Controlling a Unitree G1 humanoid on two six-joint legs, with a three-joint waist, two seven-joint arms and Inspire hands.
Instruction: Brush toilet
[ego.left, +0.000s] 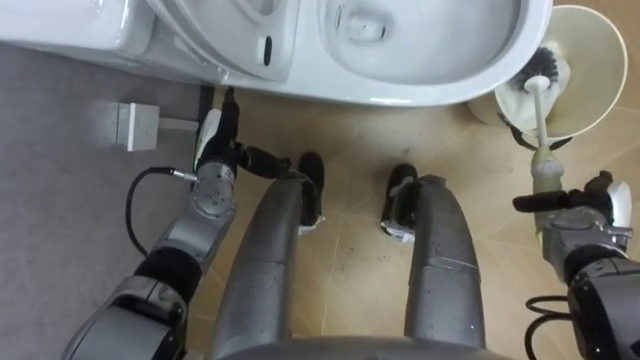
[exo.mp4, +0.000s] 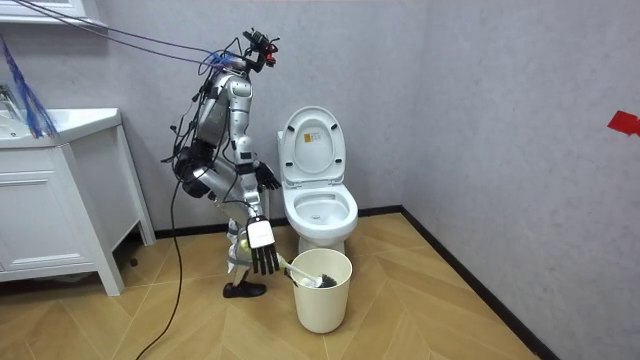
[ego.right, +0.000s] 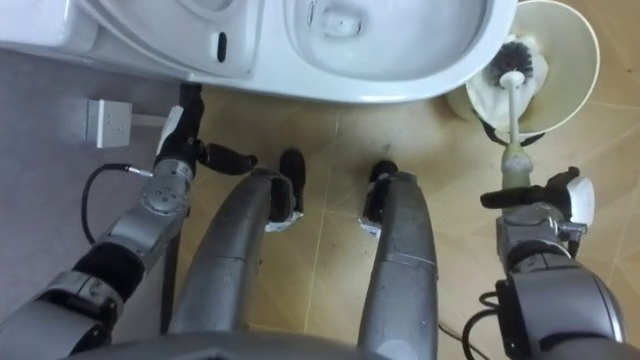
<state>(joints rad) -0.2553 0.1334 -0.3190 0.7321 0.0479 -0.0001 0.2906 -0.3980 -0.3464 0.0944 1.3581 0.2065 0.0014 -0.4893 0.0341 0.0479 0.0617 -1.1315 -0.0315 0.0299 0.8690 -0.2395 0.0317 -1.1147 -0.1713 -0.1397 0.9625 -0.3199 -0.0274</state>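
The white toilet stands right in front of me with its lid up. To its right is a white bucket that holds the toilet brush. The dark bristle head sits inside and the pale handle leans out toward me. My right hand hangs at the handle's near end, thumb out and fingers straight; I cannot tell whether it touches the handle. My left hand hangs open beside the toilet's left flank, holding nothing.
A white socket box sits on the grey wall at my left, close to the left hand. In the room view a white cabinet stands further off at the room view's left. Wood-pattern floor lies around the bucket.
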